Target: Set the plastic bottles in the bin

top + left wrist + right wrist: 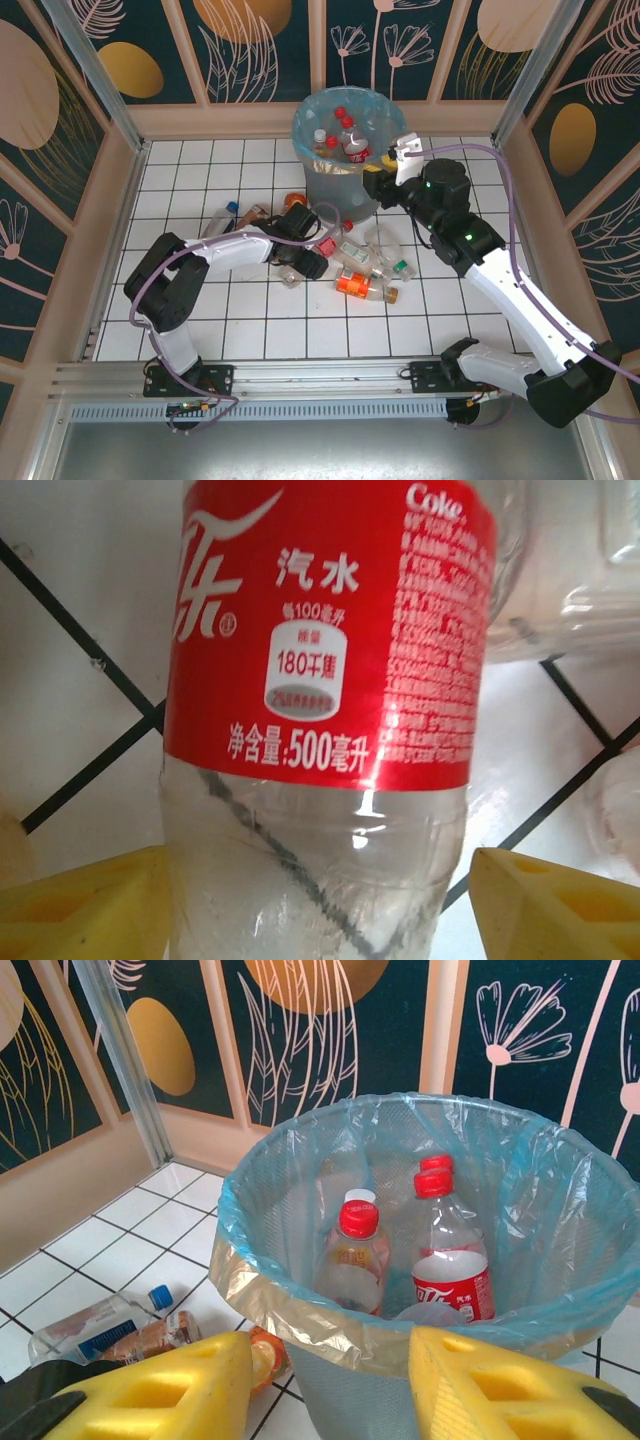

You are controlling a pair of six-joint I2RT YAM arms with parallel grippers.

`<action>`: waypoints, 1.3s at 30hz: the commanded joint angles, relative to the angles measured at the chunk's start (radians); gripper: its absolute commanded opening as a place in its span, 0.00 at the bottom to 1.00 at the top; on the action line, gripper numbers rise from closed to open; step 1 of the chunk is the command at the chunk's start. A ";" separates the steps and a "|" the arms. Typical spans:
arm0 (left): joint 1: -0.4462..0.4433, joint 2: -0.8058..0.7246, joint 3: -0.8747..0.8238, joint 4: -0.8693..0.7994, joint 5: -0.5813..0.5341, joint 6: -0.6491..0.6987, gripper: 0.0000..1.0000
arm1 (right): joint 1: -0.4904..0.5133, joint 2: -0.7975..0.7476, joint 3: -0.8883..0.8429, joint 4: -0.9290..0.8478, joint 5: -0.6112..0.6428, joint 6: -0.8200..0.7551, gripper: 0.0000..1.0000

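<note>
Bottle (pixel 320 680) ends are cropped between left fingers (pixel 85 905).

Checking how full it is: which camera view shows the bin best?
The right wrist view: the bin sits close, its blue liner and red-capped bottles inside plain to see. The top external view shows it smaller, from above, the right gripper beside it. The left wrist view faces a red-labelled bottle instead.
</note>
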 commanded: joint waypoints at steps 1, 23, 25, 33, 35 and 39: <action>-0.006 0.005 0.021 -0.031 -0.014 0.020 0.65 | 0.002 -0.023 -0.008 0.005 0.025 -0.021 0.46; -0.009 -0.558 -0.056 -0.205 -0.046 0.127 0.55 | 0.009 -0.080 0.033 0.074 -0.137 0.012 0.46; -0.009 -0.625 -0.064 -0.185 0.002 0.158 0.54 | 0.009 -0.091 0.023 0.120 -0.213 0.023 0.47; -0.009 -0.873 -0.184 0.072 0.241 0.237 0.54 | 0.009 -0.066 -0.007 0.361 -0.691 0.140 0.63; -0.009 -0.888 -0.186 0.098 0.268 0.236 0.53 | 0.011 -0.051 -0.005 0.400 -0.762 0.169 0.64; -0.008 -0.904 -0.190 0.138 0.292 0.230 0.51 | 0.012 -0.027 -0.005 0.454 -0.842 0.214 0.64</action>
